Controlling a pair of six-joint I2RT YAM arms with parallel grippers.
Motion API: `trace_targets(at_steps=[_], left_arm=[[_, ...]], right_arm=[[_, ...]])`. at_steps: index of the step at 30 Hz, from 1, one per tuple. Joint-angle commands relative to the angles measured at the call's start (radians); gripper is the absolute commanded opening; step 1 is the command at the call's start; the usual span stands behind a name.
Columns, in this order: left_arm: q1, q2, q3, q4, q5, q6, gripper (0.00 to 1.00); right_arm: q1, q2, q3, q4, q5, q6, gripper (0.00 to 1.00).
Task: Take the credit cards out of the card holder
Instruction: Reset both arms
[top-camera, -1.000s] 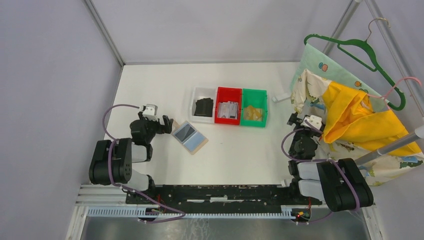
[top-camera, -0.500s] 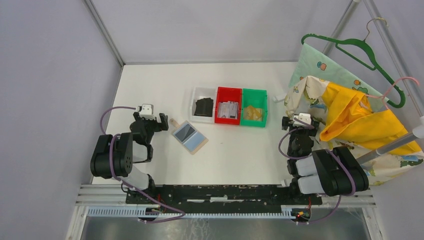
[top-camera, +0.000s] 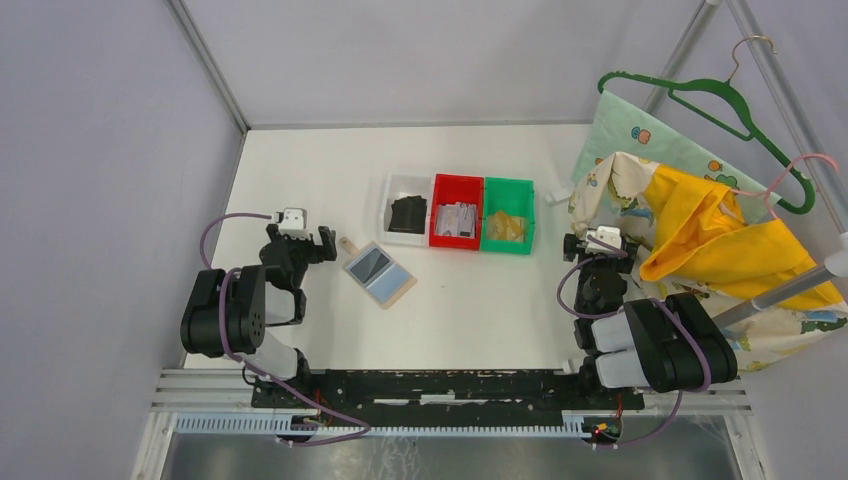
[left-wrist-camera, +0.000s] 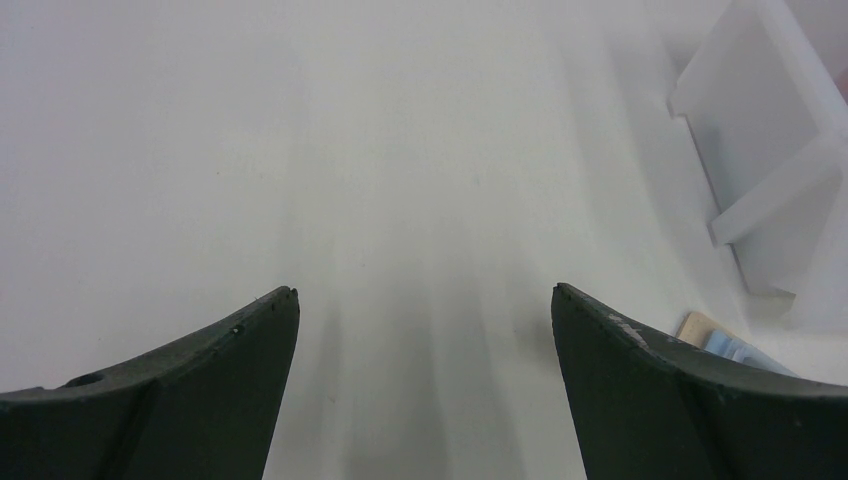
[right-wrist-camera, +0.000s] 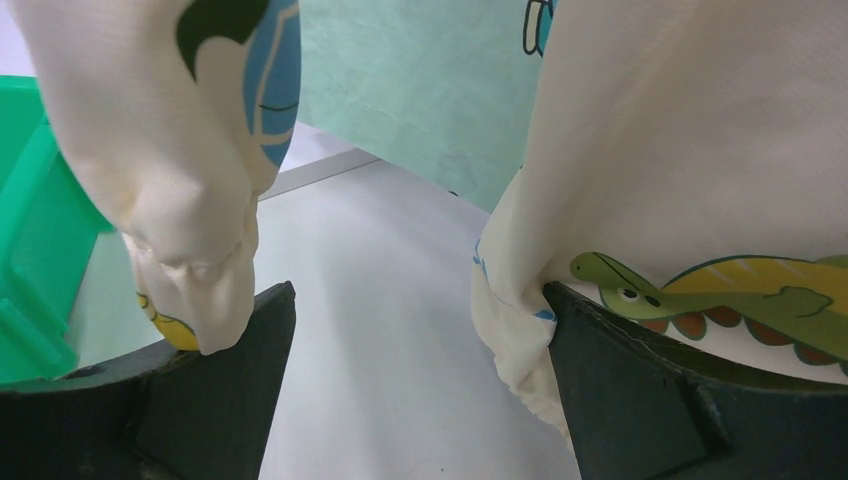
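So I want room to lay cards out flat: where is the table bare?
Bare table lies near-centre, bordered by the card holder, the bins and the right gripper, and again between the bins and the back wall. Crowded: the right edge, where hanging clothes drape against the right gripper.

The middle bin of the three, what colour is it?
The middle bin is red, clearest in the top external view.

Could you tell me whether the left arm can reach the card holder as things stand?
Probably yes. The left gripper is open and sits just beside the tab end of the card holder, with only bare table between them and nothing lying on top of it.
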Motion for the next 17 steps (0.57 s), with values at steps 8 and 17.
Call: trace_targets(at_steps=[8, 17], left_arm=[[0.005, -0.004, 0.013, 0.074, -0.022, 0.008, 1.00], [0.004, -0.004, 0.013, 0.074, -0.022, 0.008, 1.00]], right_arm=[[-0.003, -0.011, -0.115, 0.024, 0.000, 0.009, 0.98], [-0.003, -0.010, -0.115, 0.024, -0.007, 0.012, 0.98]])
